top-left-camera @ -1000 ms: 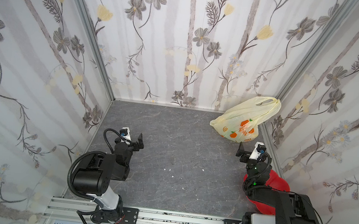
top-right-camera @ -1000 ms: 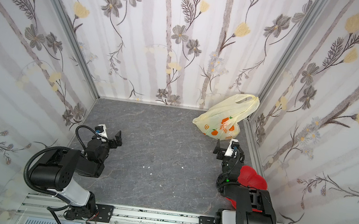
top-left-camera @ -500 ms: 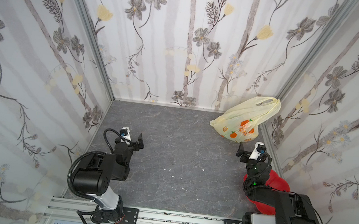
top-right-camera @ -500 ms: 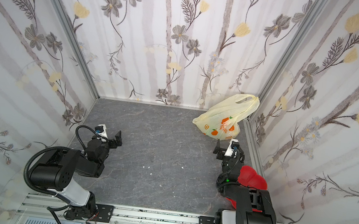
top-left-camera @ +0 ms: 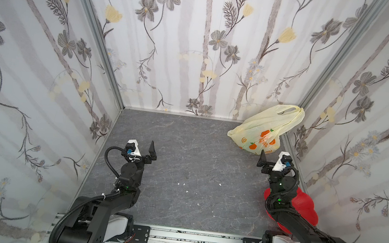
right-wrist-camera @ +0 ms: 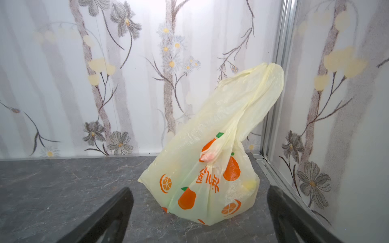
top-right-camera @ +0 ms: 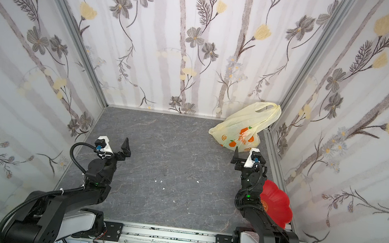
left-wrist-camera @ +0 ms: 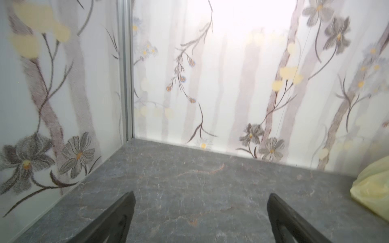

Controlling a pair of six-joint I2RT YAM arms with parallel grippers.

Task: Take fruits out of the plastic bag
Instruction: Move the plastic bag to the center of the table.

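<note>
Here, plastic bag [right-wrist-camera: 210, 130], fruits [right-wrist-camera: 249, 184] inside (a yellow blur showing), left pincer [left-wrist-camera: 201, 193] spread, right pincer [right-wrist-camera: 200, 187] spread

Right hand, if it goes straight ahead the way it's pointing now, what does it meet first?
The bag. In the right wrist view it sits on the table straight ahead of the open right hand, and nothing shows between them. How near it is I can't tell.

fruits indistinct w/in plastic bag [right-wrist-camera: 212, 130]
</note>
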